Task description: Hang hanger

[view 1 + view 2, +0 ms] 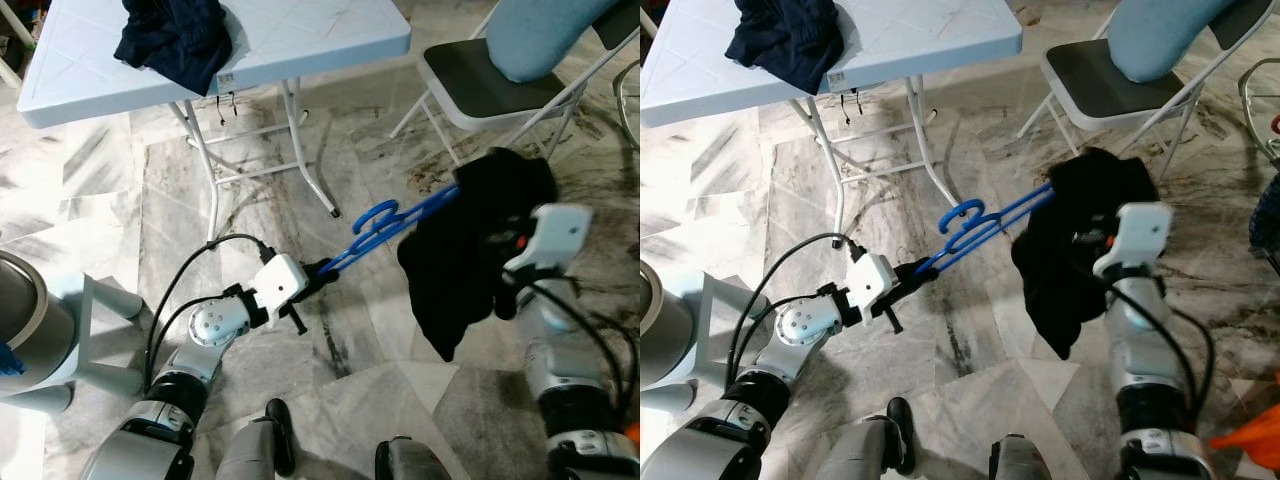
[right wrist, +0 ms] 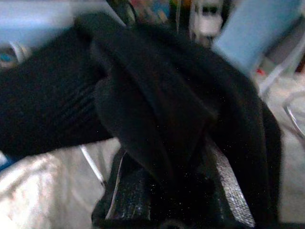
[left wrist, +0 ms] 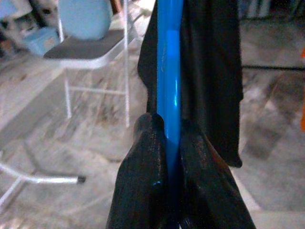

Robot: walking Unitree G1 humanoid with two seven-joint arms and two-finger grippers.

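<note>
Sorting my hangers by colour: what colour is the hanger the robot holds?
Bright blue. The hanger shows best in the left wrist view, clamped in the left tool.

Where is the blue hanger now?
The blue hanger is held over the floor in front of the robot, between the left gripper and the black garment.

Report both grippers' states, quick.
Left gripper: shut on the blue hanger.
Right gripper: shut on the black garment.

Two black fingers (image 3: 143, 191) clamped on a blue hanger bar (image 3: 169, 71) running straight toward 12 o'clock — dark garment (image 3: 212, 81) draped beside it at 1. Folding chair (image 3: 90, 52) at 10 o'clock — marble floor (image 3: 43, 129) beneath.
</note>
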